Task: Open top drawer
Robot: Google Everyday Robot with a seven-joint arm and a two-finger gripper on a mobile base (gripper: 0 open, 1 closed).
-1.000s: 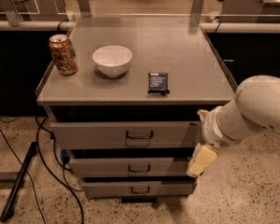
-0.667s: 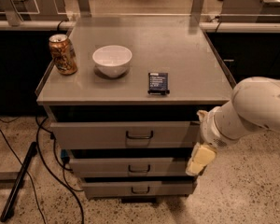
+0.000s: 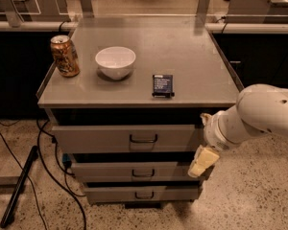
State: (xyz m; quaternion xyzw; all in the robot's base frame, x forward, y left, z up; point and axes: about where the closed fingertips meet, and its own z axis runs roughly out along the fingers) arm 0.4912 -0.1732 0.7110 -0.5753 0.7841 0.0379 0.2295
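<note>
The top drawer (image 3: 101, 139) is the widest of three grey metal fronts under the cabinet top, with a small dark loop handle (image 3: 143, 139) at its centre. Its front is flush with the two narrower fronts (image 3: 110, 171) below, with a dark gap above it. My gripper (image 3: 202, 161) hangs at the right end of the drawers, level with the middle front and below and right of the top drawer's handle. It is on the end of my white arm (image 3: 259, 114), which comes in from the right. It touches no handle.
On the grey cabinet top (image 3: 192, 47) stand a soda can (image 3: 65, 55) at the left, a white bowl (image 3: 115, 62) and a small dark packet (image 3: 162, 85) near the front edge. Cables (image 3: 48, 166) and a black bar (image 3: 19, 186) lie on the floor at the left.
My gripper and arm have shifted slightly to the left, toward the drawers. The drawers and the objects on top have not moved.
</note>
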